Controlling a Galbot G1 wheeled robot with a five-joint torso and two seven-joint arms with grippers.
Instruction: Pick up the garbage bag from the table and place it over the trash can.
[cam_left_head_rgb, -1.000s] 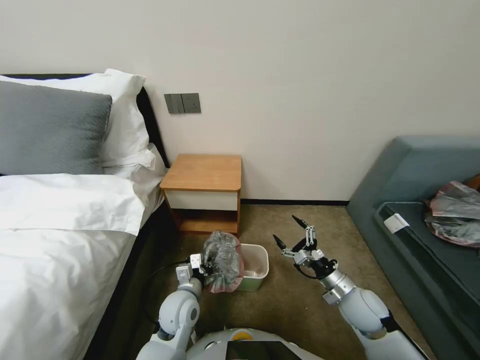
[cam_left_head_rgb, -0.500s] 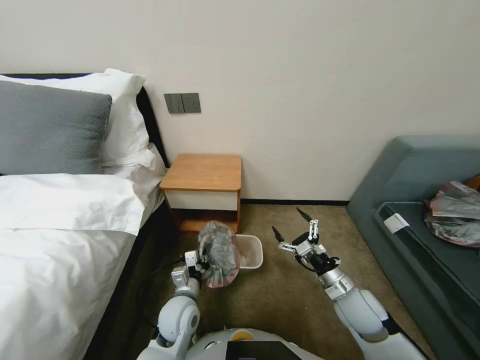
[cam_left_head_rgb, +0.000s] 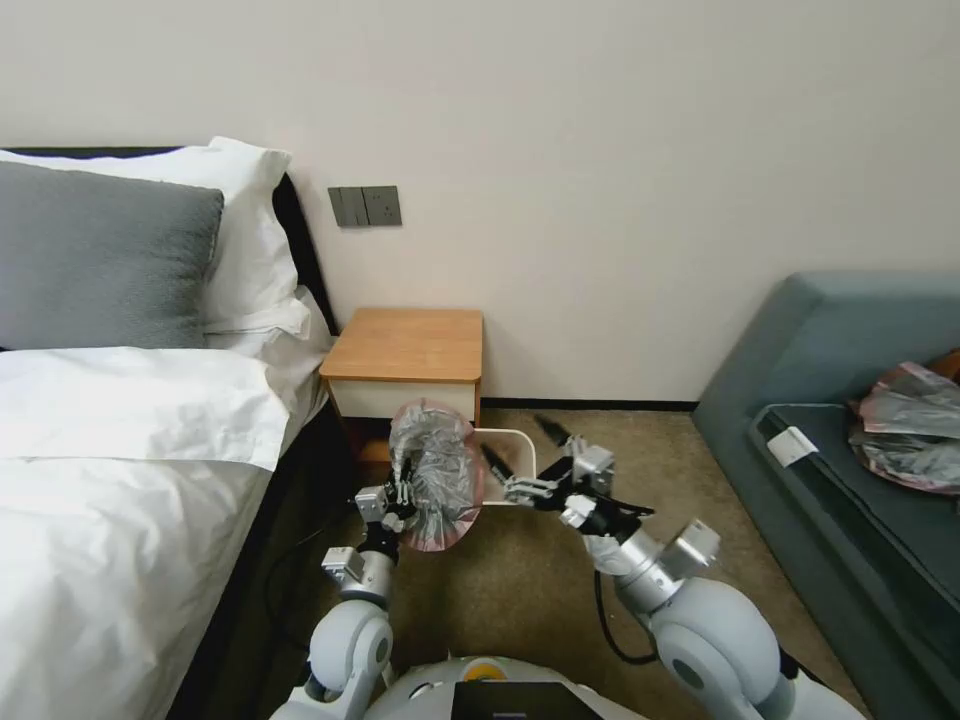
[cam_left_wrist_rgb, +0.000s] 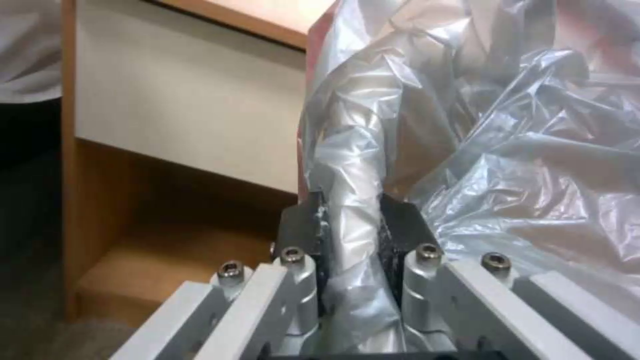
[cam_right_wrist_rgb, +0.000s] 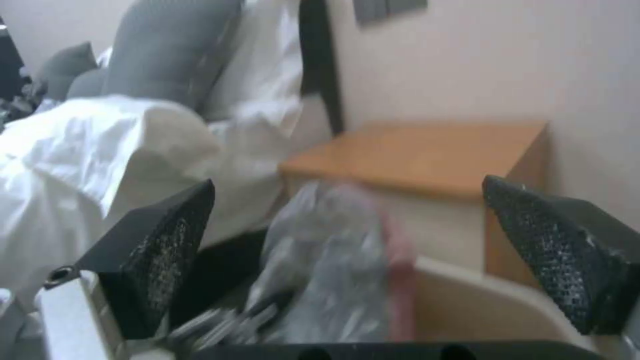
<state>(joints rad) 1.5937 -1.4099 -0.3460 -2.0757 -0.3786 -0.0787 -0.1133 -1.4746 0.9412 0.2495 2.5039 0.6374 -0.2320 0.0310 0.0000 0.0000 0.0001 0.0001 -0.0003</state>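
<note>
Beside trash can (cam_left_head_rgb: 515, 445), left gripper (cam_left_wrist_rgb: 351, 220) pinching garbage bag (cam_left_head_rgb: 437, 480)

Translucent grey wrinkly plastic garbage bag (cam_left_head_rgb: 437, 478), shiny, with a pinkish-red rim. Small cream rectangular plastic trash can (cam_left_head_rgb: 519, 441) behind it. Boxy wooden table (cam_left_head_rgb: 410, 345) shows a light-brown top over one white drawer front. Black mesh-textured pads (cam_right_wrist_rgb: 170, 245) on the right gripper (cam_right_wrist_rgb: 373, 260), silver-grey metal on the left gripper (cam_left_wrist_rgb: 352, 235).

Soft, even room light — right wrist view blurred.
</note>
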